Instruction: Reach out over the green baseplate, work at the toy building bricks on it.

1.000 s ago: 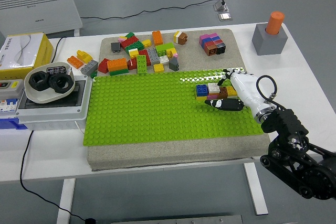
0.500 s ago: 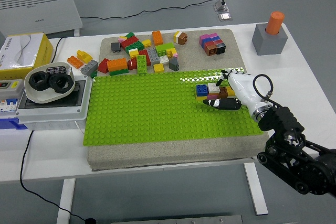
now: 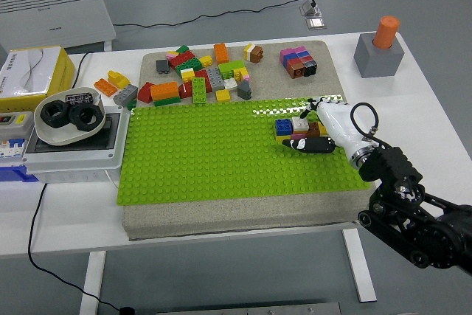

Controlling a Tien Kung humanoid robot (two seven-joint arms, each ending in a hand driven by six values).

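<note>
A green baseplate [image 3: 206,153] lies on a grey foam mat. Toward its right side stands a small cluster of bricks [image 3: 285,127]: blue, white, yellow, brown and pink pieces pressed together. My right hand [image 3: 304,125], white with black fingers, comes in from the lower right and closes around the cluster's right part. Its black thumb [image 3: 308,144] lies along the near side, and the other fingers curl over the far right corner. The hand hides the right end of the cluster. My left arm is out of sight.
Loose bricks [image 3: 199,79] lie scattered on the mat behind the plate, with a stacked block [image 3: 298,61] at the back right. A grey block with an orange cylinder [image 3: 379,53] stands far right. A grey box holding a white bowl [image 3: 70,116] sits to the left.
My right hand and forearm have shifted slightly left and further onto the brick cluster. The bricks have not visibly moved.
</note>
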